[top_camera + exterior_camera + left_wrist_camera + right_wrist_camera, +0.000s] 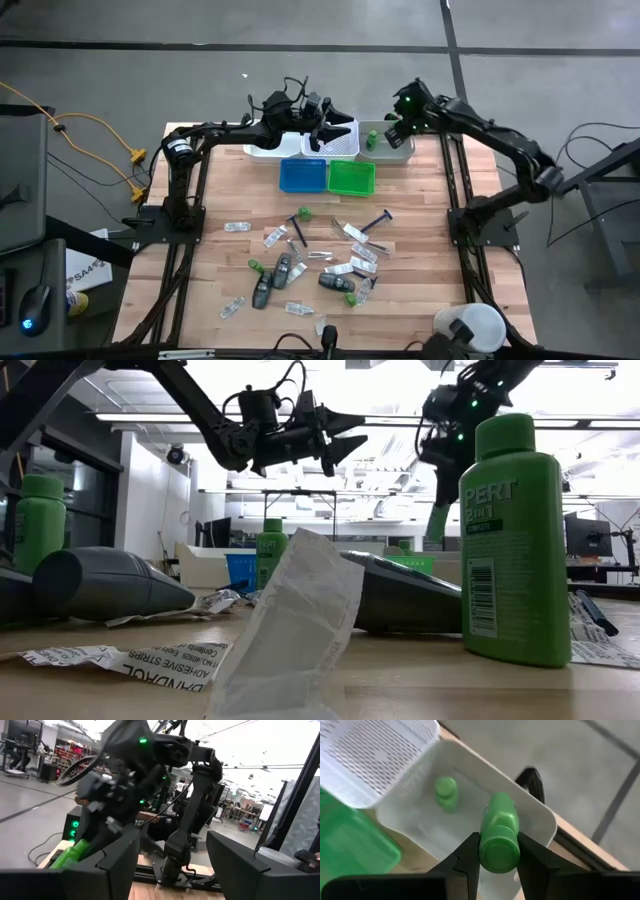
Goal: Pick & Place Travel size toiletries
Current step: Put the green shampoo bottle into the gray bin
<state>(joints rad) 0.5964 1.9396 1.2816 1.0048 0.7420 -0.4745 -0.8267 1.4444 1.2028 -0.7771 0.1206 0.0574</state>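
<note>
We had the right gripper (pixel 499 851) clamped on a green bottle (pixel 499 837), its long axis pointing down over the grey bin (pixel 540 817); the left gripper (pixel 322 115) hovered agape nearby.

You can't read the small packets (pixel 352 268) at the worktop's (pixel 420 230) middle from above; they are too tiny. At five o'clock, the white container (pixel 470 328) is cut off by the edge. Up close, the right tool (pixel 499 855) hides the green bottle's (pixel 499 832) sides.
</note>
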